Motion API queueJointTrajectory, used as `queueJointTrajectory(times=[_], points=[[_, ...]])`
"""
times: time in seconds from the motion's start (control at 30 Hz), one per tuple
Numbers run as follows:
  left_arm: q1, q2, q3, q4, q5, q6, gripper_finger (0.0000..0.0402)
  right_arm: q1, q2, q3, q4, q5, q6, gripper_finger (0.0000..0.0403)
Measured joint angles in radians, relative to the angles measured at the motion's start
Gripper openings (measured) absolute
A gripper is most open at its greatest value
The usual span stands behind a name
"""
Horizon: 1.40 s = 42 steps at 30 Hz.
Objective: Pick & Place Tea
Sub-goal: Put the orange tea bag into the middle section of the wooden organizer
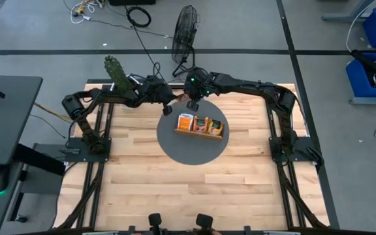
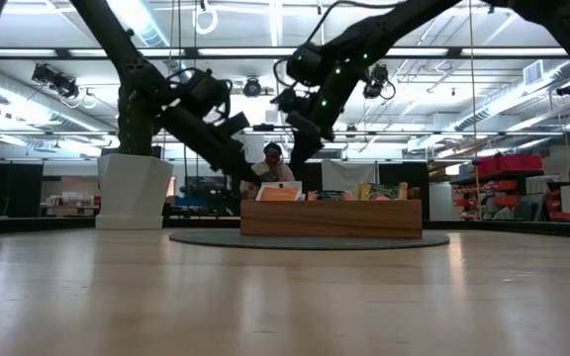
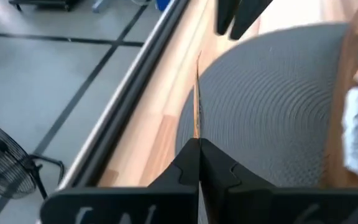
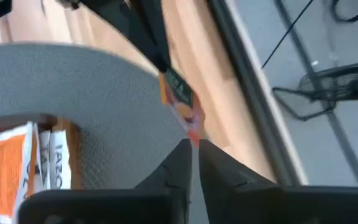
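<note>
One tea sachet (image 4: 180, 98), orange with a green mark, hangs over the far-left rim of the round grey mat (image 1: 175, 147). My left gripper (image 3: 197, 144) is shut on it. My right gripper (image 4: 191, 148) stands just beside the sachet's other end with its fingers a narrow slit apart. In the left wrist view its fingers (image 3: 232, 18) show clear of the sachet. Both grippers meet near the table's far edge, left gripper (image 1: 172, 106) and right gripper (image 1: 191, 104). More tea sachets (image 1: 187, 122) stand upright in the brown wooden tray (image 2: 330, 220) on the mat. My left gripper pinches one end of the sachet (image 3: 196, 132) between its two fingertips. The fingers come from the table's left, slanting down. The sachet sticks out ahead of the tips, edge-on in the left wrist view. It is lifted clear of the mat and the table.
A potted green plant (image 1: 115, 68) stands at the table's far left, and a fan (image 1: 185, 32) stands on the floor beyond the far edge. A person (image 2: 273, 163) shows in the room behind. Bare wood (image 1: 188, 189) lies on the near side of the mat.
</note>
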Motion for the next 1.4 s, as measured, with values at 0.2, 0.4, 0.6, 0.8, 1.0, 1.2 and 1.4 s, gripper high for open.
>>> queueJointTrajectory(times=[0.2,0.4,0.6,0.8,1.0,1.2,1.4], points=[[-0.018,-0.108,0.0,-0.101,0.015,-0.012,0.0002,0.013,-0.076,0.0,-0.041,0.014,-0.002,0.0069],[-0.098,-0.189,0.0,-0.211,0.017,-0.052,0.0001,0.084,-0.135,0.0,-0.056,0.005,-0.007,0.0106],[-0.223,-0.209,0.0,-0.229,-0.009,-0.083,0.0001,0.193,-0.141,0.0,-0.061,0.021,-0.021,0.0137],[-0.322,-0.218,0.0,-0.267,-0.082,-0.118,0.0001,0.286,-0.141,0.0,-0.12,0.111,0.011,0.015],[-0.414,-0.265,0.0,-0.297,-0.212,-0.118,0.0001,0.348,-0.141,0.0,-0.164,0.158,0.066,0.0151],[-0.459,-0.345,0.0,-0.308,-0.244,-0.119,0.0001,0.376,-0.141,0.0,-0.211,0.305,0.08,0.0151],[-0.51,-0.367,0.0,-0.327,-0.215,-0.14,0.0001,0.377,-0.141,0.0,-0.208,0.249,0.099,0.0145]])
